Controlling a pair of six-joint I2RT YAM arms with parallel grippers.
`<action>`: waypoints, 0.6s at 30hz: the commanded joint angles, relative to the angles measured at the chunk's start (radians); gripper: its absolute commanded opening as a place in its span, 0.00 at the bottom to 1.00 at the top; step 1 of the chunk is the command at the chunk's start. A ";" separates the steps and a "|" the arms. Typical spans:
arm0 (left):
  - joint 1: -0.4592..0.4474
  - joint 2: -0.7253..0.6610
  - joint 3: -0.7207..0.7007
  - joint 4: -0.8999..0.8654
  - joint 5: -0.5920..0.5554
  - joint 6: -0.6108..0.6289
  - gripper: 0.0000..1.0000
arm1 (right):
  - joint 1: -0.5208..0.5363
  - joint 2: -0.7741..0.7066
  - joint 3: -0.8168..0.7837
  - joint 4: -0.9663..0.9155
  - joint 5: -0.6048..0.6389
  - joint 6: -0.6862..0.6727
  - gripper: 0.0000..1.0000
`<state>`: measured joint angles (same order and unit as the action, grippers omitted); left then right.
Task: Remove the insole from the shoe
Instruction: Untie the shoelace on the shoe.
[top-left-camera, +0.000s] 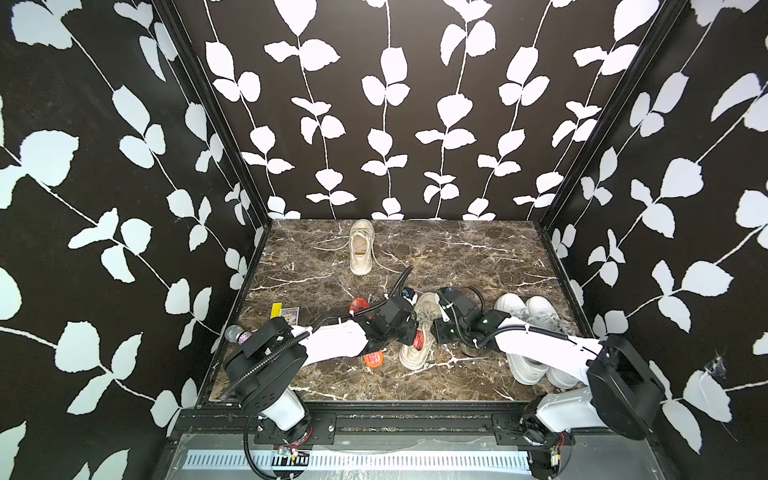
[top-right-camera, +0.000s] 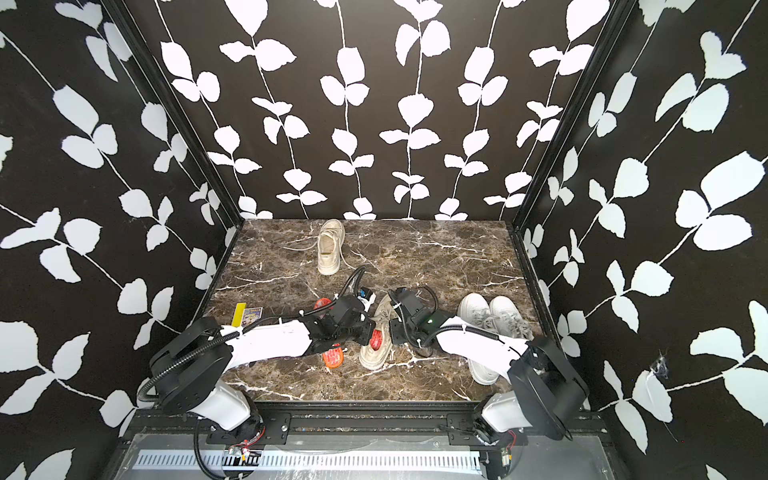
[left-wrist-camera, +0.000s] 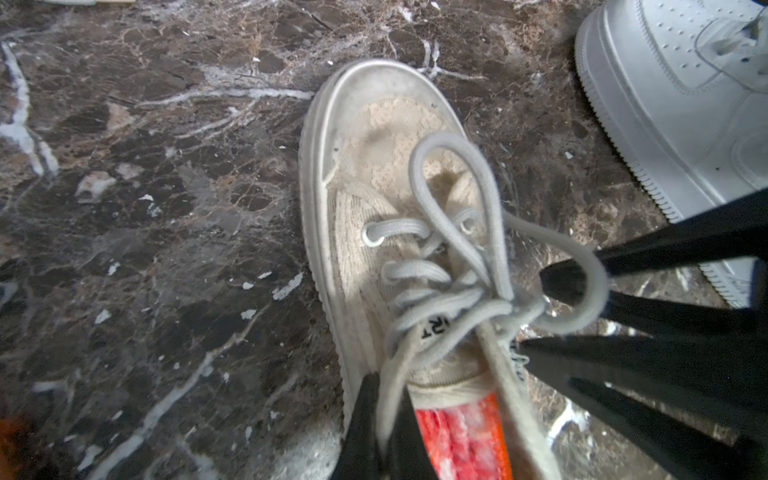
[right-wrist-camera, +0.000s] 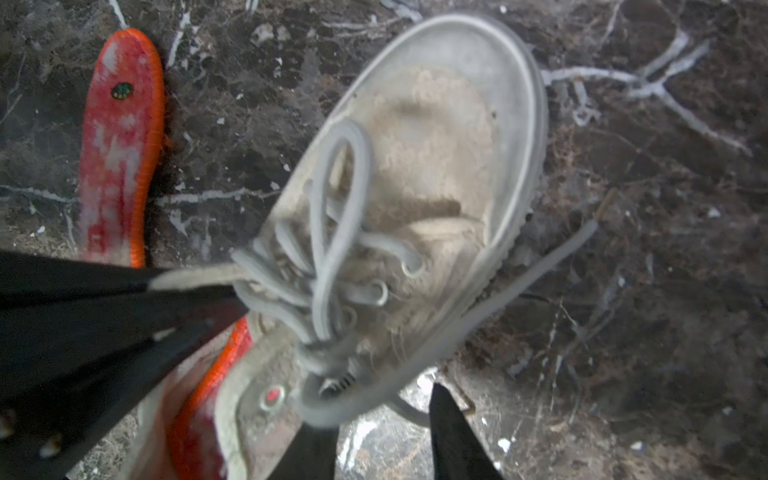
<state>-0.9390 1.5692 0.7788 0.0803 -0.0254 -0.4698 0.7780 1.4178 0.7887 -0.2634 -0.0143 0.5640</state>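
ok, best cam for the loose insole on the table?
Right wrist: the loose insole lies nearly whole. Both top views show only its ends past the left arm; left wrist, at most a corner blur.

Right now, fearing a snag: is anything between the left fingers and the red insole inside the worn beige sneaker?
Yes: the left fingers pinch the collar edge of the worn beige sneaker, right beside the red, orange-edged insole. The sneaker's tongue hides the insole's front.
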 joint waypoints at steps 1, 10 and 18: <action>-0.003 0.002 0.010 0.041 0.021 0.008 0.00 | 0.008 0.033 0.038 0.021 0.014 -0.014 0.30; -0.004 -0.017 0.010 0.019 -0.008 0.011 0.00 | 0.014 0.071 0.052 -0.034 0.067 0.011 0.06; -0.001 -0.041 -0.014 -0.002 -0.121 -0.031 0.00 | 0.014 -0.029 -0.007 -0.091 0.192 0.075 0.00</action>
<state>-0.9413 1.5684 0.7788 0.0761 -0.0765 -0.4786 0.7910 1.4334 0.8059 -0.3080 0.0986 0.6029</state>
